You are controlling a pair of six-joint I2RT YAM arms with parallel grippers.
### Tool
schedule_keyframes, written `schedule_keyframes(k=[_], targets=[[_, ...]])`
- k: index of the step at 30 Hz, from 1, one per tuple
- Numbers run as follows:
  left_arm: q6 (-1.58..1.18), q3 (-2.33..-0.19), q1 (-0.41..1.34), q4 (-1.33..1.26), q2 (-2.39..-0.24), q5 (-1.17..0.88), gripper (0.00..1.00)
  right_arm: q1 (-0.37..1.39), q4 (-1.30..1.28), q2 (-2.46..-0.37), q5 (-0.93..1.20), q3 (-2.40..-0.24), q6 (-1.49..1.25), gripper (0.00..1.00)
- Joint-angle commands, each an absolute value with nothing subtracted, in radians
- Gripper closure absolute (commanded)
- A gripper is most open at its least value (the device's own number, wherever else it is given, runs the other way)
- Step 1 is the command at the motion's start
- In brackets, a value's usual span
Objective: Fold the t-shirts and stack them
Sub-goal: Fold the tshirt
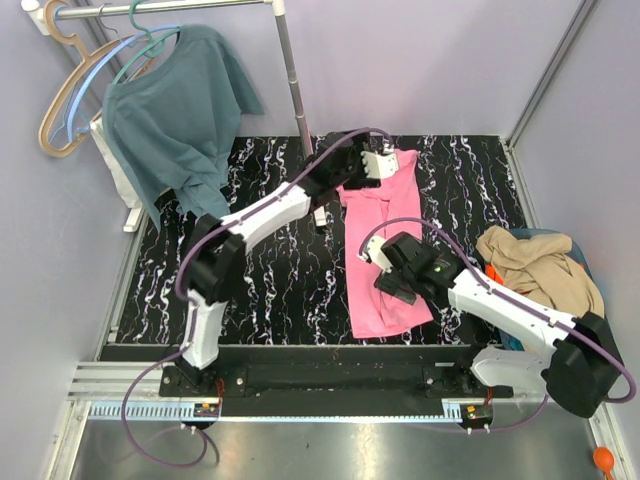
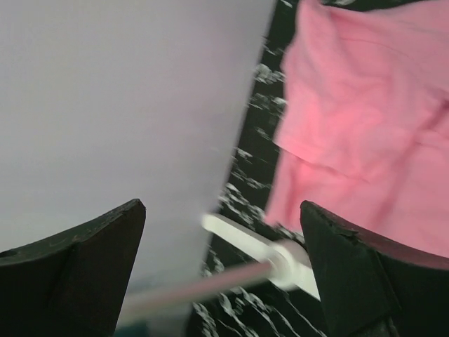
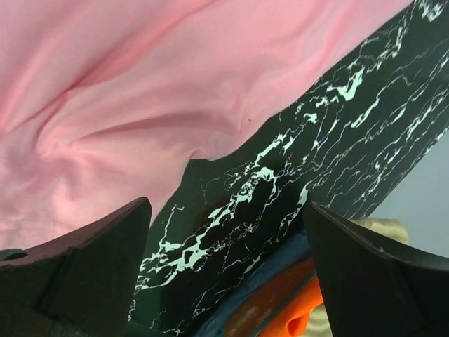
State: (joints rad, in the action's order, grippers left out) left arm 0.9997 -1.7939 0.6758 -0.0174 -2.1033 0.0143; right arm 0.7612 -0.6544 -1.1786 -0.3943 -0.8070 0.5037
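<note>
- Pink t-shirt [image 1: 385, 250] lies mid-desk [image 1: 270, 290], a strip running twelve to six, seemingly half-folded.
- Your left end effector [image 1: 385, 163] and right end effector [image 1: 378, 268] hover spread, empty.
- At three o'clock, tan t-shirt [image 1: 540, 265] and orange t-shirt [image 1: 492, 272] wait bunched — unfolded, unstacked.

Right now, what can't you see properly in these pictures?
- Pink t-shirt: top view, the left arm and right arm cover parts of it.
- Orange t-shirt: right wrist view, cut off by the bottom edge; top view, almost buried under the tan t-shirt.
- Rack pole: left wrist view, blurred.
</note>
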Motion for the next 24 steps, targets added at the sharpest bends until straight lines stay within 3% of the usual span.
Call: schedule_keyframes(k=[1,10,24], targets=[[0.735,-1.648,0.687,0.231,-1.932,-0.069,0.01,0.663,-0.506,-1.164,-0.379,-0.779,0.515,0.0],[0.647,-1.493,0.756,0.253,-1.914,-0.175,0.01,0.629,-0.497,-1.207,-0.269,-0.755,0.518,0.0],[0.652,-1.598,0.776,0.225,-2.08,-0.17,0.01,0.63,-0.554,-1.245,-0.146,-0.669,0.555,0.0]])
